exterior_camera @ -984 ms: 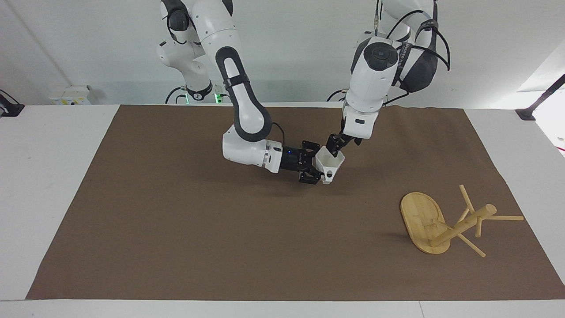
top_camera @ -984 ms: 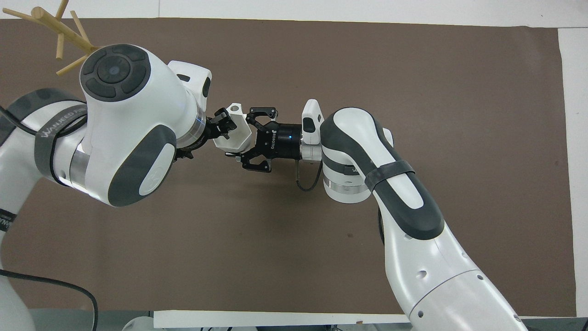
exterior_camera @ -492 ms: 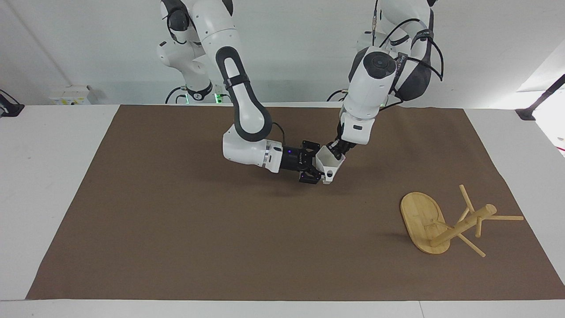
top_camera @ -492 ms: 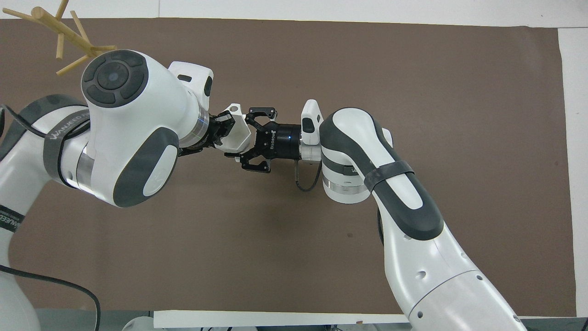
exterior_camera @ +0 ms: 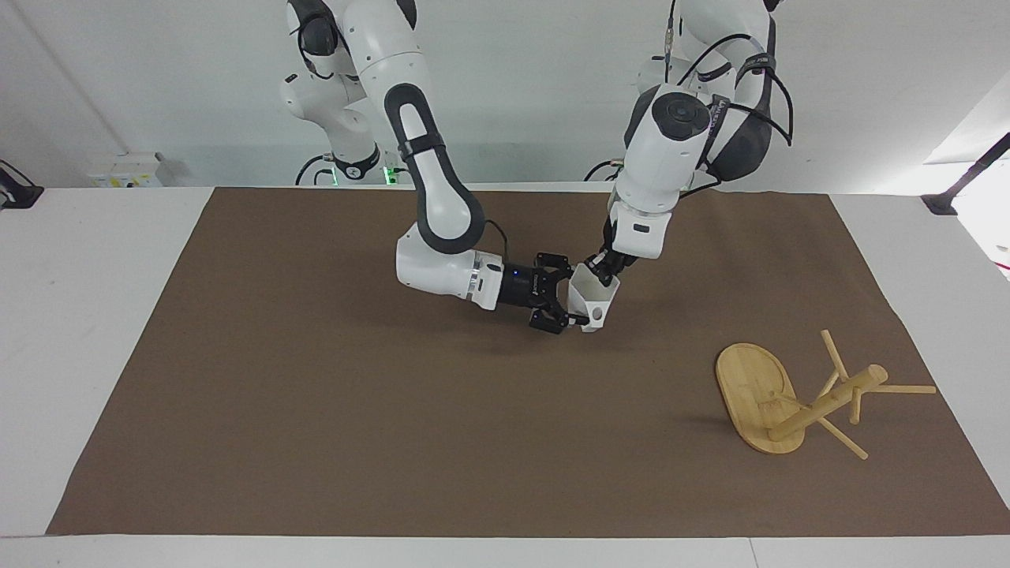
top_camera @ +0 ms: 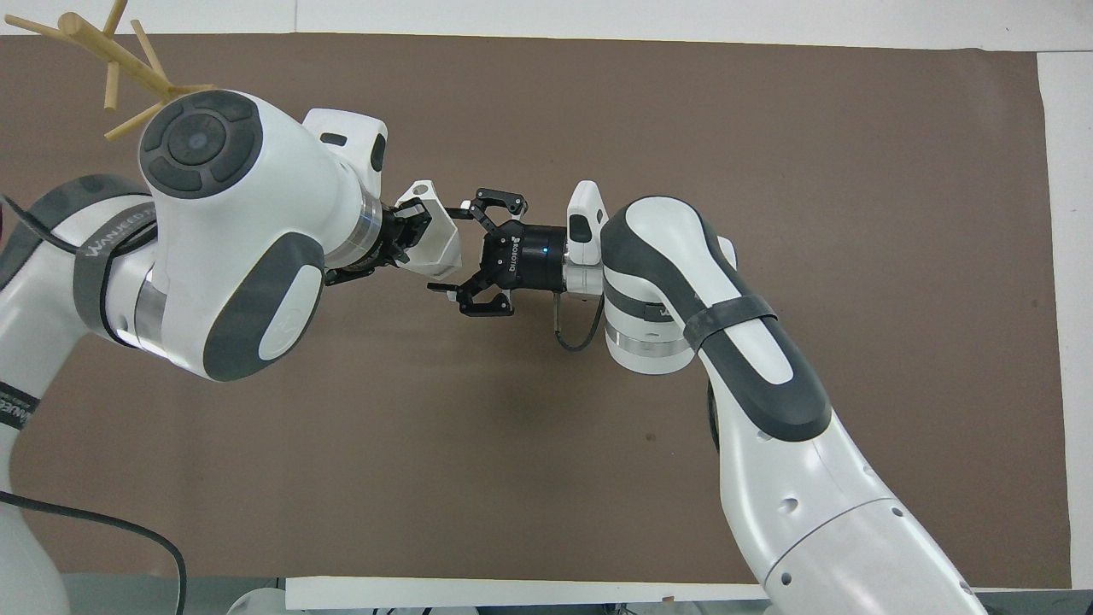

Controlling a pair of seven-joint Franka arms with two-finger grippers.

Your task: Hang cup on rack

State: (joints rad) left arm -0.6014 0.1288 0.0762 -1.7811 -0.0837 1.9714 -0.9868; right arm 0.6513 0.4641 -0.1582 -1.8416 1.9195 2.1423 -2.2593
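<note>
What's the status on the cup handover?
Left claw shut on cup rim, midair over mat. Right claw open, fingers around cup body. Mug tree upright at left arm's end.

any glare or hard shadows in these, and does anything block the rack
Facing view: even light, only soft shadows under the cup and beside the upright rack; bright patch at the edge past the left arm's end. Overhead view: the left arm hides the rack's base, no glare.
</note>
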